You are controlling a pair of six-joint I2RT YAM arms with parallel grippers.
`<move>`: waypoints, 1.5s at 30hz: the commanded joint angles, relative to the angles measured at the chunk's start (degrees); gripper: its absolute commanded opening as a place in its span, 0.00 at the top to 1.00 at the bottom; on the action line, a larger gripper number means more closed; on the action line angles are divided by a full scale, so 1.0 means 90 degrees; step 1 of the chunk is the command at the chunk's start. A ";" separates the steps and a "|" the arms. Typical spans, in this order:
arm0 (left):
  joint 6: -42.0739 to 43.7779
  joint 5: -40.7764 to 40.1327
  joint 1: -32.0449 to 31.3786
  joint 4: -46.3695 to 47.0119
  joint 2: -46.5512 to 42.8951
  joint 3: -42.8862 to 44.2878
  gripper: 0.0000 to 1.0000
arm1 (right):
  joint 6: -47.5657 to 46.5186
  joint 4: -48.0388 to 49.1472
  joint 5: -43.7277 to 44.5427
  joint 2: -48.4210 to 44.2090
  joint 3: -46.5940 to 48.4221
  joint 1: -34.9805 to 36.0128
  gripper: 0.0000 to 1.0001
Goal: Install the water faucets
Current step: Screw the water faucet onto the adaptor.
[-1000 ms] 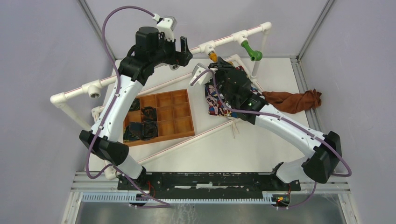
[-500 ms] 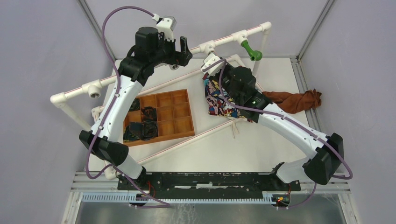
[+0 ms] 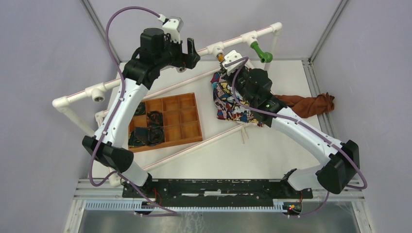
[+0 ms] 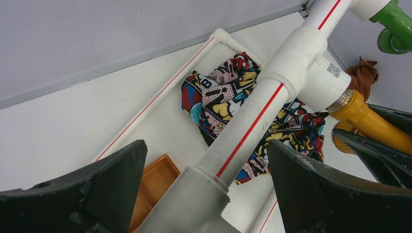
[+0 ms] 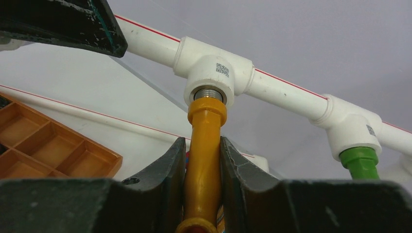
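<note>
the yellow faucet (image 5: 204,160) is smooth glossy plastic, a round stem with a thicker collar at its top. it stands under the tee (image 5: 214,73), a white plastic fitting with a metal-lined mouth. a ring of metal thread shows between collar and mouth. the right jaws, matte black and scuffed, are clamped on the stem just below the tee. the green faucet (image 5: 359,162) sits in the next fitting, right of the tee in the right wrist view. the pipe (image 3: 145,73) through the tee is white with a thin red stripe. the left jaws stand wide apart, left of the tee in the top view, with the pipe running between them and a gap on each side.

a second ago the right arm (image 3: 296,131) had its wrist at another angle, over the patterned cloth (image 3: 228,104). it has since turned in place, so more cloth shows. the left arm (image 3: 116,116) and both faucets have stayed put.

the surface (image 3: 228,155) is flat and white. below the tee on it lies the comic-print cloth; farther left is an orange tray (image 3: 167,142) of square cells, some holding dark folded fabric. a brown cloth (image 3: 311,104) lies crumpled far right of the tee. plain grey-lilac walls close the space.
</note>
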 commanded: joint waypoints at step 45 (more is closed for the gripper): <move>-0.0359 0.1000 -0.0265 -0.1508 0.0176 -0.0509 0.00 | 0.9468 0.2662 -0.1677 0.0554 -0.0251 -0.1203 1.00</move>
